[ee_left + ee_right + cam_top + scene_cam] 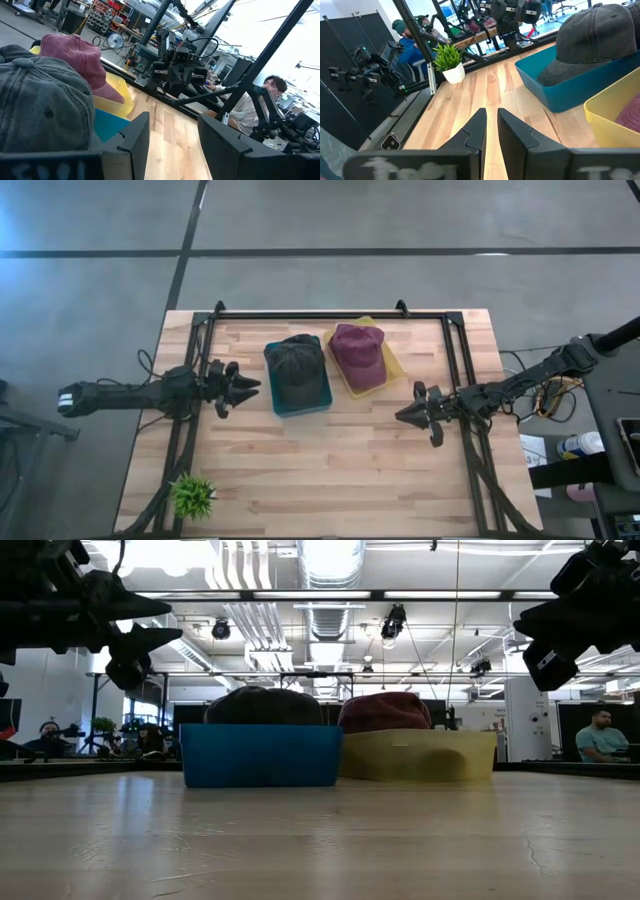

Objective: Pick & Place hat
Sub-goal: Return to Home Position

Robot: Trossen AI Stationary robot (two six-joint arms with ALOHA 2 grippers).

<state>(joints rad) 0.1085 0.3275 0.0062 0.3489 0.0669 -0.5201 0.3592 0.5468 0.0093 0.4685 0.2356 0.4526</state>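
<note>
**hat pick & place: both caps binned, arms clear of the bins**

done:
- black cap (297, 363) seated in blue bin (301, 409), mid-counter.
- maroon cap (357, 350) seated in yellow bin (393, 366), just beside the blue one.
- no cap loose on the counter (330, 470); only a small potted plant (192, 495) at the corner on the left arm's side.

left to do, by judgement: nothing but drawing both arms back to rest.

tools:
- left tool (243, 385): just beside the blue bin, apart from it, partly open, nothing held.
- right tool (405, 416): near the yellow bin, apart from it, almost closed with a thin gap, nothing held.

views:
- high view only: full layout, each tool's place against its bin.
- low view only: both crowns rising above the bin walls, both tools hung well off the counter.
- wrist views: the gap between each pair of fingers.
- low and wrist views, never the high view: people seated in the room beyond.
</note>
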